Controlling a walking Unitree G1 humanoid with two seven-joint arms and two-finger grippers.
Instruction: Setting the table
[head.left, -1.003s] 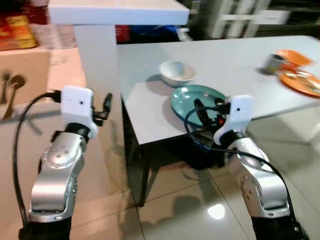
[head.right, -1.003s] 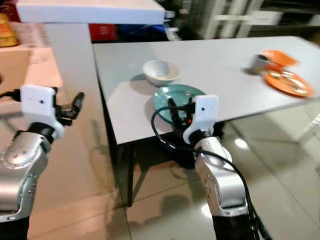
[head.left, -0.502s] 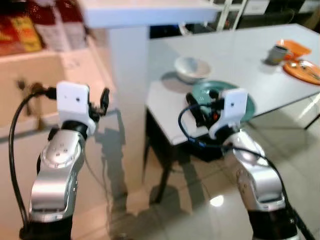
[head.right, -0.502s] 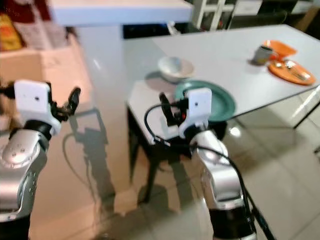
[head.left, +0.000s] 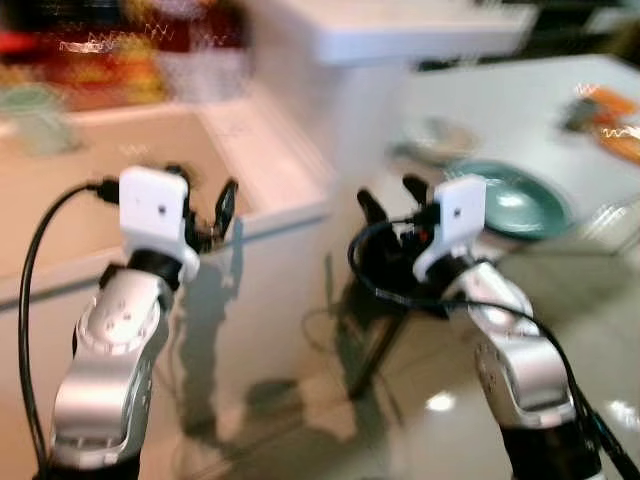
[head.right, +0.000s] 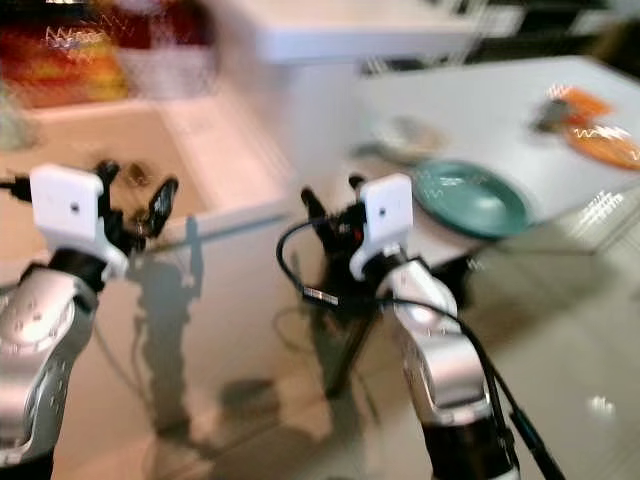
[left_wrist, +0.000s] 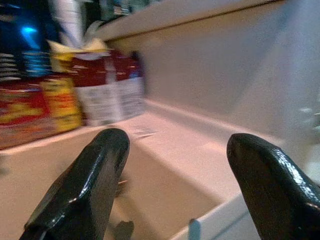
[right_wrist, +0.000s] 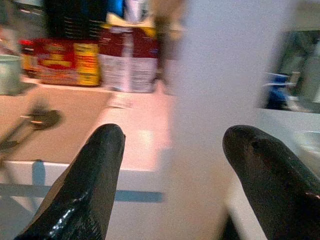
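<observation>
On the grey table (head.left: 500, 110), a teal plate (head.left: 515, 197) lies just beyond the released, empty right gripper (head.left: 392, 200); the left gripper (head.left: 205, 205) is likewise spread.

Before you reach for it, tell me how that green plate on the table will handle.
The green plate looks glazed and hard, so probably stiff and breakable if dropped. Its shiny surface may slip between thin fingers. It lies flat and shallow by the table edge, so it should slide rather than tip or roll when pushed. The picture is blurred, so weight is a guess: moderate.
</observation>
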